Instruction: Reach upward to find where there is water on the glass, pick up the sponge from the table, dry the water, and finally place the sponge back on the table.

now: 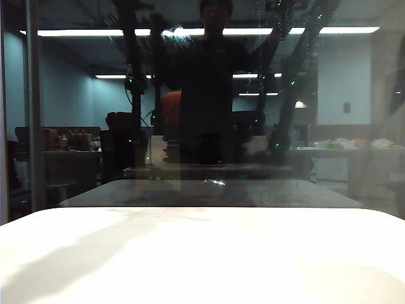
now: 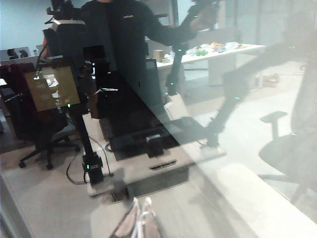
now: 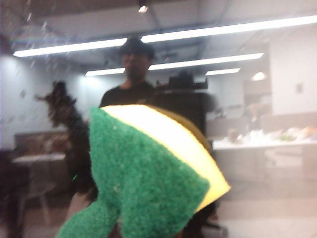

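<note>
Right wrist view: right tool (image 3: 143,233) grips sponge (image 3: 148,173), apparently near glass (image 3: 39,59).

All three views face the glass (image 1: 209,126): exterior low over the table (image 1: 202,253), wrists close.

Honestly there's nothing readable in any of these shots, no labels, brand names, numbers or signs. The closest thing is a tiny pale mark on the chest of the dark shirt (image 2: 130,16) reflected in the glass (image 2: 257,99), up around 12 o'clock in the left wrist view, and it's way too small and blurry to make out.
</note>
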{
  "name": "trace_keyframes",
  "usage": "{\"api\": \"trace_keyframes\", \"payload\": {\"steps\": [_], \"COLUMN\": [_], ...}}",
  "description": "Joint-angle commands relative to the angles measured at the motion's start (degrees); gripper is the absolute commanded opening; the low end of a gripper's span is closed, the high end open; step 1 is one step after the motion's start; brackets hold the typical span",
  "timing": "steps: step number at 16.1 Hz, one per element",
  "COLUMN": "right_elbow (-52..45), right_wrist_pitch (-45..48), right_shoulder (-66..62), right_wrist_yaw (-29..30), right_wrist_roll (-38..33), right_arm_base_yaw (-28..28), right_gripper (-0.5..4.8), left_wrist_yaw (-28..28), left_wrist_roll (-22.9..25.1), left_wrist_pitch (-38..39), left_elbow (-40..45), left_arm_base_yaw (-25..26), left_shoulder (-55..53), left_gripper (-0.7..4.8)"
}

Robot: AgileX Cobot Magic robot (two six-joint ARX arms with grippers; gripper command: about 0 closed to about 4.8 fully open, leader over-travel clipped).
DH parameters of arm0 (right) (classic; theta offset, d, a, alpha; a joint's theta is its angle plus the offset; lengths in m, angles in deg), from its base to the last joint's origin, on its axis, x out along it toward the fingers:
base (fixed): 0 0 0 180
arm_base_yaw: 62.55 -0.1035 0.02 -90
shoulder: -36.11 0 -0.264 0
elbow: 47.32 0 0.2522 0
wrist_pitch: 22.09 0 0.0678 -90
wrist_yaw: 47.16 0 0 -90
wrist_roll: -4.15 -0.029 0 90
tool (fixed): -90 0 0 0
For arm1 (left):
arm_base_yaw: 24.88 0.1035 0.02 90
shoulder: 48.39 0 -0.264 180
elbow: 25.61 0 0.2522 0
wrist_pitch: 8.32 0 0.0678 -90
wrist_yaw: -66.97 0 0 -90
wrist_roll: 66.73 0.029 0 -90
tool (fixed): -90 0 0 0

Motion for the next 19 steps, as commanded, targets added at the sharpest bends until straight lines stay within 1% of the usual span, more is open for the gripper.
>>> {"api": "trace_keyframes", "payload": {"steps": [1, 2, 4, 6, 8, 11, 14, 16, 17, 19], "right_elbow": [0.04, 0.04, 0.04, -0.02, -0.2, -0.42, -0.42, -0.42, -0.33, 0.33], "right_wrist_pitch": [-4.07, -4.26, -4.24, -4.42, -4.7, -4.22, -4.02, -4.26, -3.82, -4.5], "right_shoulder": [0.28, 0.26, 0.26, 0.07, -0.68, -2.64, -5.4, -6.4, -6.49, -6.23], "right_wrist_yaw": [3.58, 3.58, 3.56, 3.54, 3.3, 1.84, 1.57, -0.87, -1.9, -1.92], "right_wrist_roll": [0.74, 0.92, 0.94, 1.64, 3.78, 3.89, 4.79, 5.62, 5.62, 5.62], "right_arm_base_yaw": [-1.79, -2.47, -5.6, -9.18, -13.51, -18.8, -23.52, -25.24, -25.27, -24.7], "right_gripper": [-0.06, -0.06, -0.06, -0.06, -0.06, -0.06, -0.06, -0.06, -0.06, -0.06], "left_wrist_yaw": [0.24, 0.24, 0.24, 0.26, 0.26, 0.26, 0.26, 0.26, 0.26, 0.24], "left_wrist_roll": [-0.13, -0.13, -0.13, -0.13, -0.13, -0.13, -0.13, -0.13, -0.13, -0.15], "left_wrist_pitch": [-0.44, -0.46, -0.46, -0.46, -0.46, -0.46, -0.59, -1.07, -1.4, -1.68], "left_elbow": [-0.33, -0.33, -0.33, -0.35, -0.35, -0.35, -0.35, -0.35, -0.35, -0.35], "left_arm_base_yaw": [0.0, 0.0, 0.0, 0.0, 0.0, 0.0, 0.0, 0.0, 0.0, 0.0], "left_shoulder": [0.28, 0.28, 0.28, 0.28, 0.28, 0.28, 0.28, 0.33, 0.44, 0.48], "left_gripper": [-0.06, -0.06, -0.06, -0.06, -0.06, -0.06, -0.06, -0.06, -0.06, -0.06]}}
